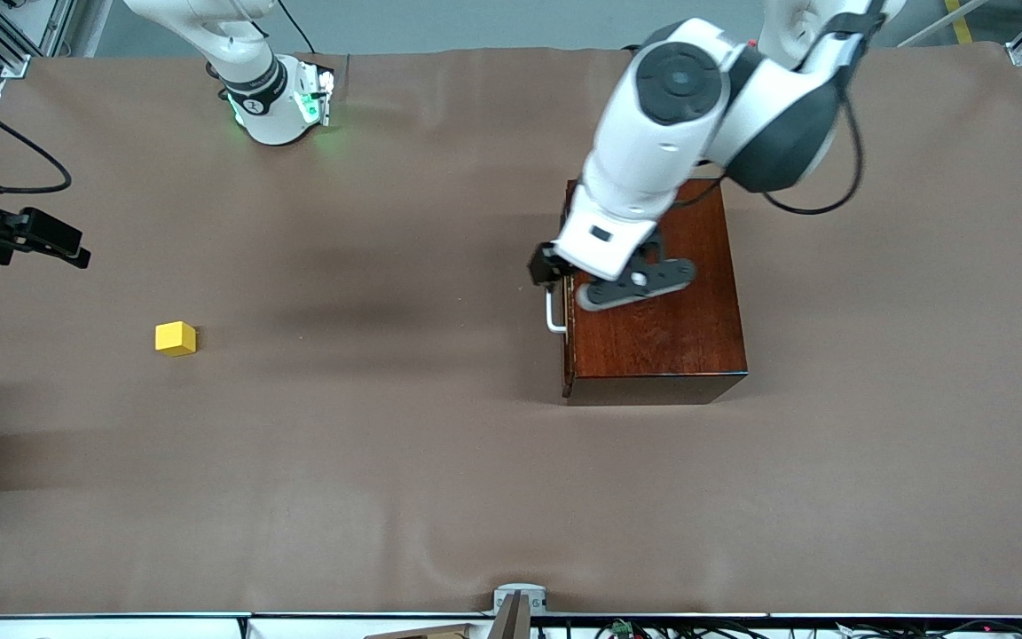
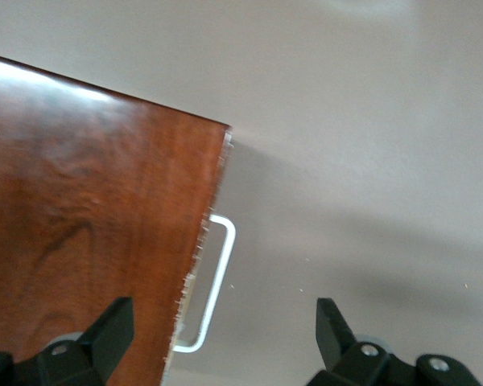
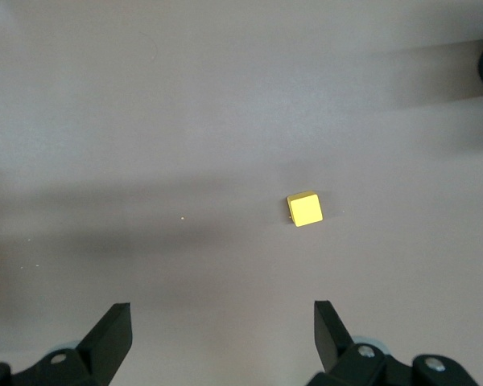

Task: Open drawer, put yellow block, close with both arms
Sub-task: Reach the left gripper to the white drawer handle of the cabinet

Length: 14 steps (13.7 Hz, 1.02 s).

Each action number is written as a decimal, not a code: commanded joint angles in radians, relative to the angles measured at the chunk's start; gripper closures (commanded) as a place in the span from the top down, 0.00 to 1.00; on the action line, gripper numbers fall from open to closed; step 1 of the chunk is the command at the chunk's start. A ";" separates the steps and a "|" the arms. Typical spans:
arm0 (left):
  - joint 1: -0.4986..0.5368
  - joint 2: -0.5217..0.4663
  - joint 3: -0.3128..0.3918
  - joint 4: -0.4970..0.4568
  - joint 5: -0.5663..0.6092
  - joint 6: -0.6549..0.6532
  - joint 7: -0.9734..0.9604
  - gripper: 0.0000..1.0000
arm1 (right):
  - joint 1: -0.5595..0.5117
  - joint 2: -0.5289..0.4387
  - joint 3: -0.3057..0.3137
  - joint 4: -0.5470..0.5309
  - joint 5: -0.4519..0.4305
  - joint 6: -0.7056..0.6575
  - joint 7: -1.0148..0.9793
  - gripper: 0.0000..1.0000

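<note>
The right gripper (image 3: 221, 334) hangs over the table (image 1: 440, 497) edge at the right arm's end, fingers spread wide and empty; the yellow block (image 1: 176, 338) lies on the cloth near that edge, untouched. The left gripper (image 2: 225, 338), fingers wide apart, hovers over the shut drawer's white handle (image 2: 213, 281), at the box (image 1: 653, 328) toward the left arm's end.

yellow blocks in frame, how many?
1. The yellow block lies on the bare table cloth toward the right arm's end, well apart from the wooden box, whose drawer is shut, so any block inside would be hidden.
</note>
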<state>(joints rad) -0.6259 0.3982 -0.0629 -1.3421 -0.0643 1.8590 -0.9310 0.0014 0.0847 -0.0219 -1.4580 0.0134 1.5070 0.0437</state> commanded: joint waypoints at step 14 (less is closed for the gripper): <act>-0.233 0.222 0.029 0.116 0.264 0.020 -0.094 1.00 | -0.006 0.009 0.002 0.022 0.010 -0.013 -0.011 1.00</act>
<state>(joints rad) -0.8357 0.6114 -0.0494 -1.2617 0.1617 1.9427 -1.0404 0.0014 0.0848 -0.0220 -1.4579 0.0134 1.5070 0.0437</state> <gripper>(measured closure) 0.000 0.000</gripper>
